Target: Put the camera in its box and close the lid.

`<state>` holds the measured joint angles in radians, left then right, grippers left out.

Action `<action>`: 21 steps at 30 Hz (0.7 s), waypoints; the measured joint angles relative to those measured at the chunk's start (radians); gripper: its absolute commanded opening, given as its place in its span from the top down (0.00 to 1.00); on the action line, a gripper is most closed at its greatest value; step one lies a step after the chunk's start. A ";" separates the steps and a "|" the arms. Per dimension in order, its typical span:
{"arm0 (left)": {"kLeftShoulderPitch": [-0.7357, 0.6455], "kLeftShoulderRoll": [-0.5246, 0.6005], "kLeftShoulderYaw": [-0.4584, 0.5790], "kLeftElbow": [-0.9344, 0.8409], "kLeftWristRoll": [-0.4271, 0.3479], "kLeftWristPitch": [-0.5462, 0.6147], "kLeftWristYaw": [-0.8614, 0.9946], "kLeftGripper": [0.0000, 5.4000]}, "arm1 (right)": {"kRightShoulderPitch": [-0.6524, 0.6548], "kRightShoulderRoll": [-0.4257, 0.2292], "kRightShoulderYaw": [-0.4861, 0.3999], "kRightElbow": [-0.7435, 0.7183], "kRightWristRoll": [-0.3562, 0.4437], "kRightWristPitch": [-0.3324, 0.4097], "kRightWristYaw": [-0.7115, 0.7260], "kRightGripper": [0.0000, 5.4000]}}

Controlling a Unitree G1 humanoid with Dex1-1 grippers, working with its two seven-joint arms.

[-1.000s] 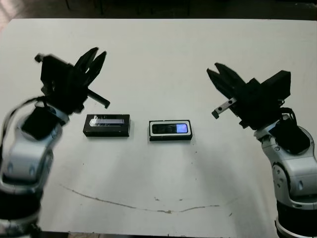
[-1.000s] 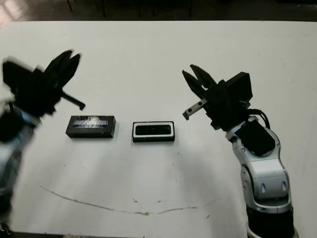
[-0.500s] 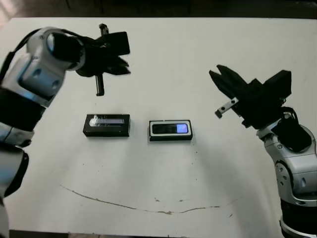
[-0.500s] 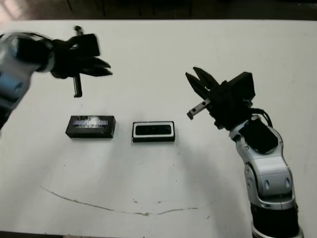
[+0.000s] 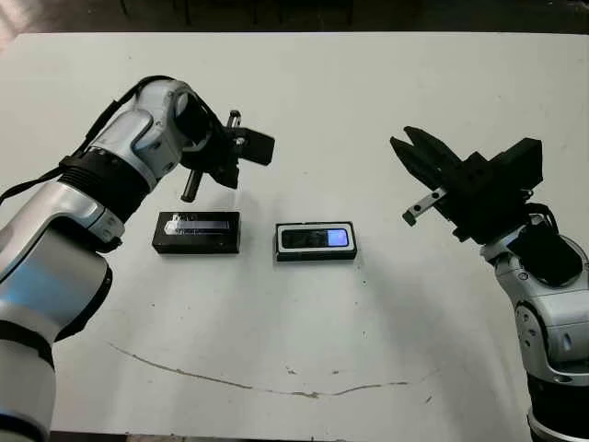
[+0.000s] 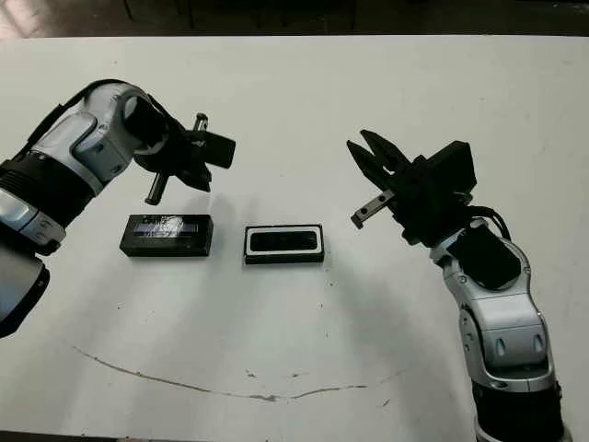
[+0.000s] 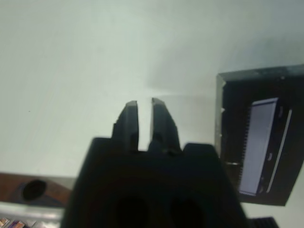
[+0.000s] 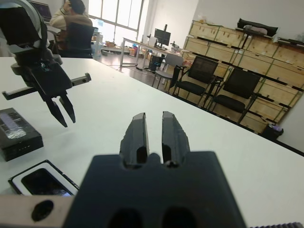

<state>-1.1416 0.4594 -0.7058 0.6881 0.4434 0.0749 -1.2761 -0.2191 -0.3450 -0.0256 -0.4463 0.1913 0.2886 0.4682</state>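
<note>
1. Black left gripper (image 5: 219,168) hangs above lid (image 5: 197,231), fingers nearly together, empty.
2. Right gripper (image 5: 410,152) raised right of box (image 5: 316,242), fingers nearly together.
3. Camera (image 5: 317,238) lies inside box, mid-table (image 5: 304,83).

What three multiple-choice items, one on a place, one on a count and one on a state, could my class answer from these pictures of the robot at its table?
1. Where is the camera?
A. Inside the box
B. On the bare table
C. Held by an arm

2. How many separate black items lie on the table?
A. One
B. Two
C. Four

3. What state is the box in?
A. Lid on
B. Uncovered, with the lid beside it
C. Tipped on its side

Answers:
1. A: the box's white lining frames the camera on every side.
2. B: only the lid and the box with the camera in it lie there.
3. B: the lid rests flat on the table at the box's left, apart from it, while the left gripper hangs above it and the right gripper holds nothing.
</note>
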 measured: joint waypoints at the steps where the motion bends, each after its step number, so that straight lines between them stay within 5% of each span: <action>1: 0.008 -0.002 0.000 0.000 0.004 0.012 -0.009 1.00 | 0.001 -0.002 0.001 0.004 0.000 -0.003 0.001 1.00; 8: 0.048 0.015 0.002 -0.081 0.021 0.037 -0.085 1.00 | 0.004 -0.005 0.006 0.007 0.009 0.000 0.002 1.00; 21: 0.223 0.131 0.026 -0.530 -0.045 0.062 -0.286 1.00 | 0.013 -0.008 0.009 0.004 0.013 0.000 -0.001 1.00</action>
<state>-0.9185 0.5902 -0.6797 0.1577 0.3984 0.1367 -1.5625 -0.2061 -0.3531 -0.0167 -0.4423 0.2042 0.2883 0.4668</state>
